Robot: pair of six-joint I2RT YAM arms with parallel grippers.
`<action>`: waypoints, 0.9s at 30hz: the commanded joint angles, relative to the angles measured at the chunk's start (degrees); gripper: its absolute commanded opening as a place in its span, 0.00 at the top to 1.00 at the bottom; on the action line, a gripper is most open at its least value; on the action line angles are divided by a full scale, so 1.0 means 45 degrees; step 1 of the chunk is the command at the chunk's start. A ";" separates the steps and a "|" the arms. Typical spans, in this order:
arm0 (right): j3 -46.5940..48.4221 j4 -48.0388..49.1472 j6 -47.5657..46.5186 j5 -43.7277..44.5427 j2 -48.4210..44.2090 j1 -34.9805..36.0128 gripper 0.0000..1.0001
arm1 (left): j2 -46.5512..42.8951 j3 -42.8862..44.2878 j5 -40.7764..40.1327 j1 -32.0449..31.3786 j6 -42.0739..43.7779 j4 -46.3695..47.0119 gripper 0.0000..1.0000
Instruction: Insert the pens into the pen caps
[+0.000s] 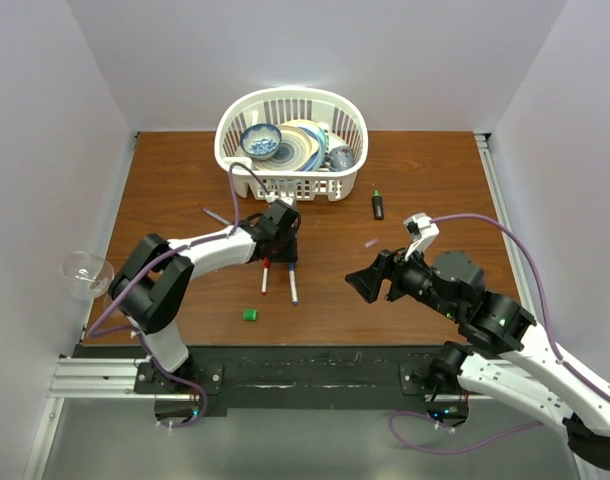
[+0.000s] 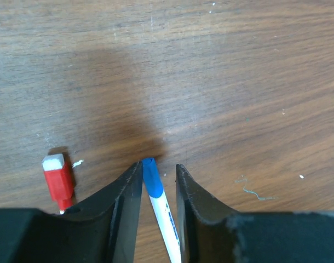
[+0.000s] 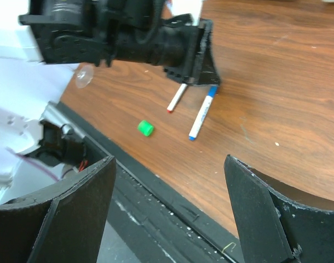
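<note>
Three pens [image 1: 292,286], one marker [image 1: 378,205], one green cap [image 1: 250,315]

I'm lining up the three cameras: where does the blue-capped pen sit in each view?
Top external: the blue-capped pen lies left of centre.
Left wrist: the pen is at bottom centre, inside the open left tool.
Right wrist: the pen is just above centre.
Shared landmark: the red-capped pen beside it, in all three.

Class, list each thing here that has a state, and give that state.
blue pen: flat, capped
red pen: flat, capped
third pen: flat
green cap: loose on table
black marker: flat, tip uncapped
left gripper: open, straddling blue pen
right gripper: open, empty
</note>
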 commanded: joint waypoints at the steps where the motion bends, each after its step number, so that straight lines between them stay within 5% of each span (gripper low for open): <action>1: 0.0305 -0.0229 0.0155 0.1504 0.0378 0.0017 0.17 | -0.1572 0.0502 0.0093 -0.0062 0.0387 -0.0066 0.61; 5: 0.1219 -0.0795 -0.0527 0.3944 0.1939 0.0017 0.17 | -0.3329 0.0113 0.0523 -0.0043 0.0661 0.0148 0.48; 7: 0.1631 -0.0835 -0.1170 0.5330 0.2701 -0.0002 0.17 | -0.4579 -0.0473 0.0777 -0.0023 0.0875 0.0422 0.19; 10: 0.2452 -0.0875 -0.1797 0.6620 0.4186 -0.0450 0.17 | -0.6064 -0.1098 0.0856 0.0054 0.1149 0.0657 0.00; 27: 0.3996 0.2737 -0.2853 0.1705 1.0612 -0.6778 0.19 | -1.1769 -0.3208 0.0564 0.0153 0.4742 0.0013 0.00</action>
